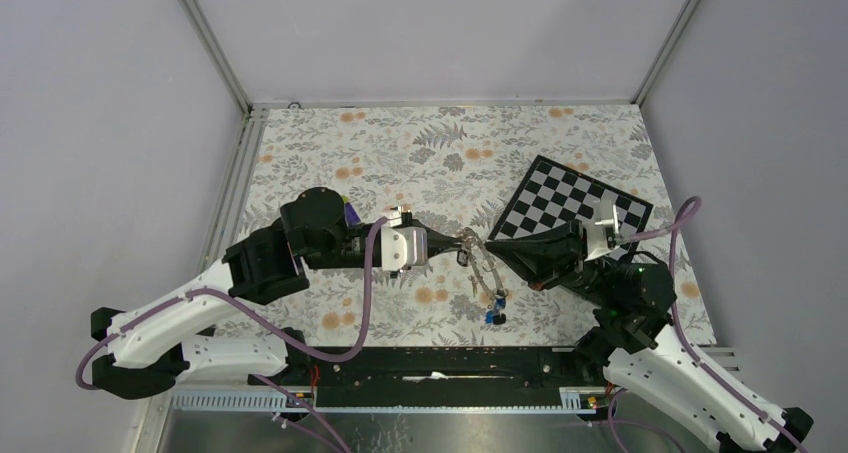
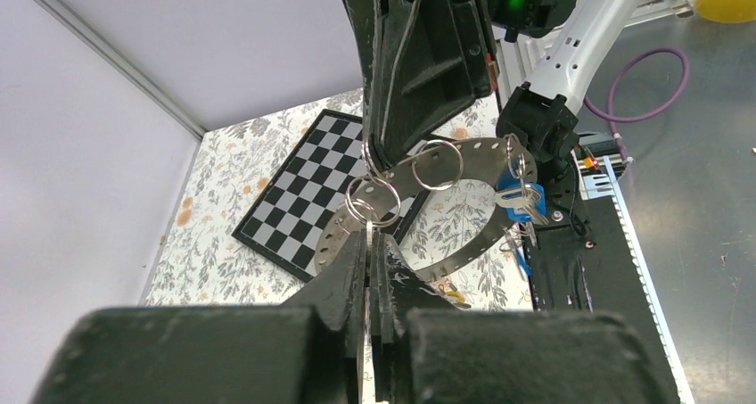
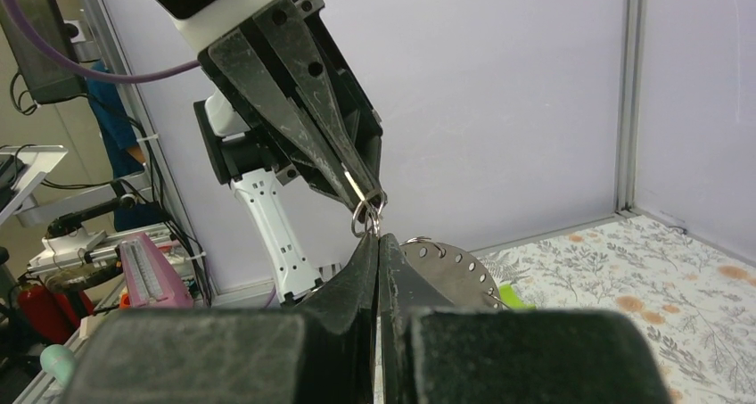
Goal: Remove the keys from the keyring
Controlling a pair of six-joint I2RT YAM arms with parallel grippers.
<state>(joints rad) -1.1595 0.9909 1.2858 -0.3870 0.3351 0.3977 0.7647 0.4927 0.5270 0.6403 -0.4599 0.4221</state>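
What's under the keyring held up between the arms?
Blue-headed keys hang from the keyring; below them flowered cloth shows. The jaws hide the cloth where they meet at its upper end.

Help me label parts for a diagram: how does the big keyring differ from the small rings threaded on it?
The keyring is a wide flat band punched with holes; the small rings are thin round wire. The keyring is far larger than the small rings. Both are silver-grey metal loops.
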